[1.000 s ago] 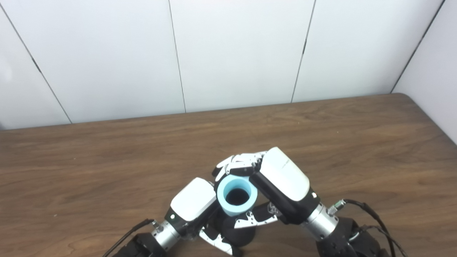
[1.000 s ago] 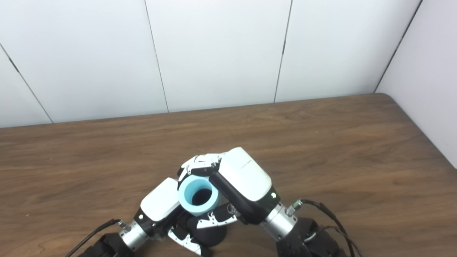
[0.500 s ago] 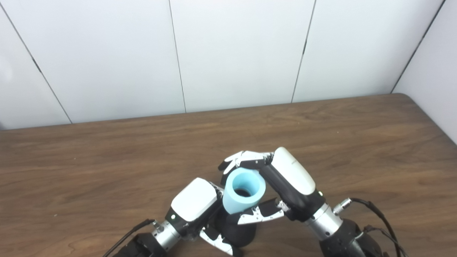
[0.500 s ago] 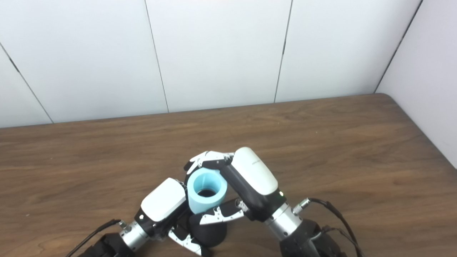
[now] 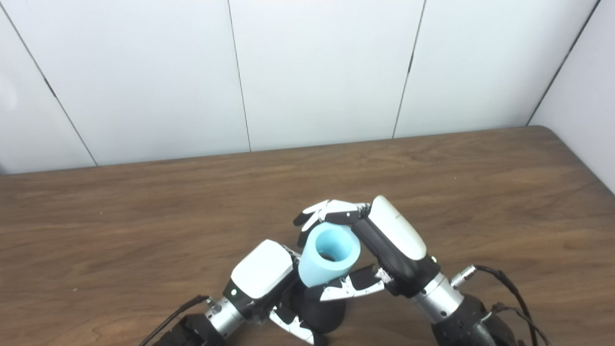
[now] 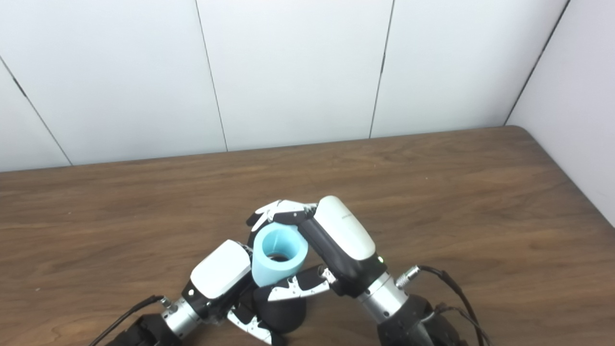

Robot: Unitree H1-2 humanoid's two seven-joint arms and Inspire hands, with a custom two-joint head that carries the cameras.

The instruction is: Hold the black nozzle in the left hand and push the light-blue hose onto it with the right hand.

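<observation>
Near the table's front edge my left hand (image 5: 262,276) is shut on the black nozzle (image 5: 321,312), whose round dark body shows below the fingers. A short light-blue hose (image 5: 329,254) stands on top of the nozzle, its open end tilted up and to the right. My right hand (image 5: 384,240) is shut on the hose, fingers curled over its far side and thumb under its near side. The place where hose and nozzle meet is hidden behind the hose and both hands.
The brown wooden table (image 5: 144,211) stretches back to a white panelled wall (image 5: 312,67). Its right edge (image 5: 584,158) runs along a side wall. A black cable (image 5: 499,281) trails from the right wrist, another (image 5: 168,319) from the left wrist.
My right hand has turned and shifted slightly right, tipping the hose so its open end leans right and more of its side shows. The left hand and nozzle have stayed put.
</observation>
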